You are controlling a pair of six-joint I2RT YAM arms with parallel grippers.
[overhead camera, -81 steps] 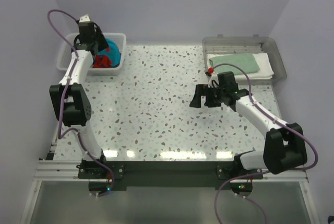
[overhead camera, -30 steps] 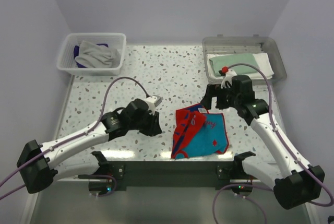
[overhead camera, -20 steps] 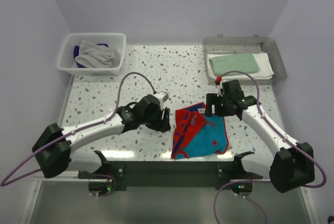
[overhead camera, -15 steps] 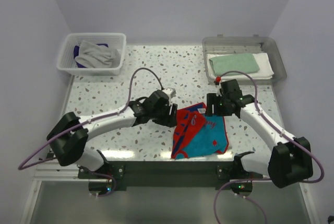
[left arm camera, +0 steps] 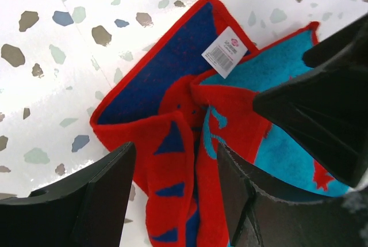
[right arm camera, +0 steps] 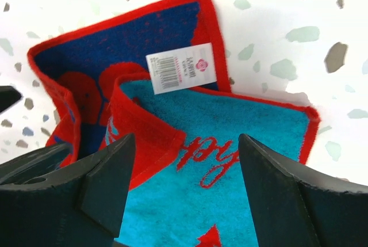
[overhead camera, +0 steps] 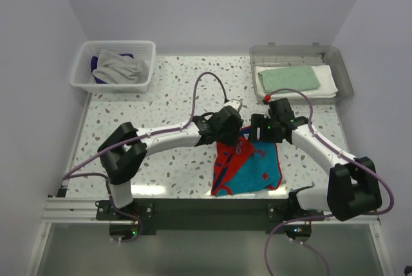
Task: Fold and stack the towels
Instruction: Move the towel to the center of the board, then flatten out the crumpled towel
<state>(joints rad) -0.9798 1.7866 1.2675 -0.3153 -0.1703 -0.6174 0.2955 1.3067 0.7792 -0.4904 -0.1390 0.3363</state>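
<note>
The turquoise-and-red patterned towel [overhead camera: 251,170] lies rumpled on the tabletop [overhead camera: 174,96], near its front edge. The left end effector [left arm camera: 172,163] and the right end effector [right arm camera: 184,158] both stand open over the towel's far edge, gripping nothing.

Bright, even light from overhead. The white speckled desk [overhead camera: 174,96] carries glare strips along its near edge and blows out nearly white in both wrist views. Shadows faint and soft. Black jaws near the lenses are dark and slightly blurred; the turquoise-and-red patterned towel [right arm camera: 230,160] is sharp.
</note>
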